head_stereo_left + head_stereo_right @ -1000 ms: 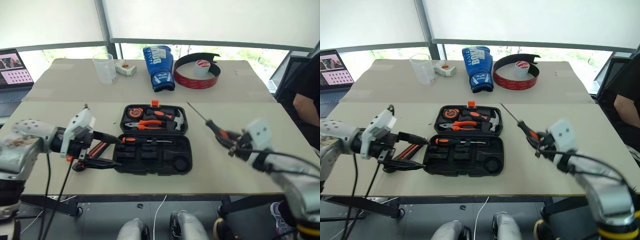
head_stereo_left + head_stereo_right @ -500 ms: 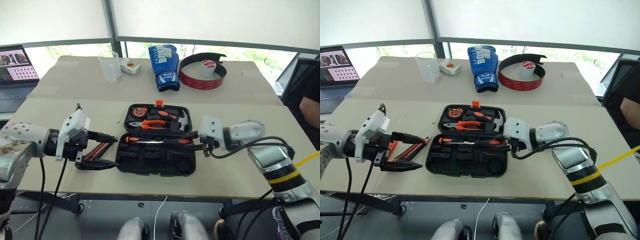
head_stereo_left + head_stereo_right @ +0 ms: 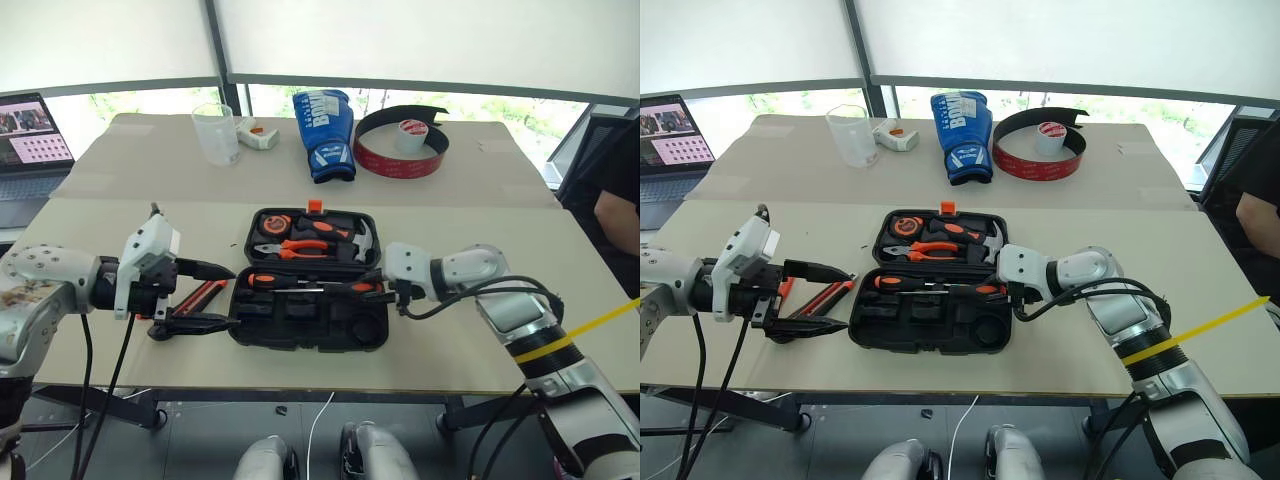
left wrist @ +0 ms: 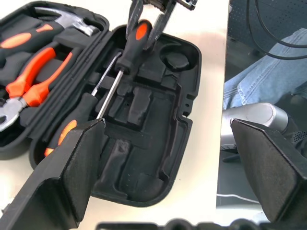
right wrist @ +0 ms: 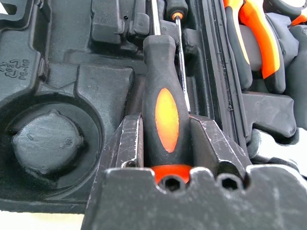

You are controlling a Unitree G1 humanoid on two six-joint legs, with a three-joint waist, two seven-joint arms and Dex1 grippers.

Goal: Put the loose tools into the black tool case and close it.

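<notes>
Right claw (image 5: pixel 168 143) clamps the handle of a black-and-orange-handled screwdriver (image 5: pixel 165 110), lying in the near tray of the open black plastic tool case (image 3: pixel 300 335) on the beige surface (image 3: pixel 480 340). Left claw (image 3: pixel 215 297) (fingers wide apart, holding nothing) hovers just left of the case, over an orange-black utility knife (image 3: pixel 200 295).

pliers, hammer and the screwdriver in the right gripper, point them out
pliers (image 3: pixel 300 248), left eye view, on the orange handles
hammer (image 3: pixel 366 238), left eye view, on the steel head
screwdriver (image 5: pixel 166 117), right wrist view, on the handle's orange inlay
right gripper (image 5: pixel 165 143), right wrist view, between its fingertips
</notes>
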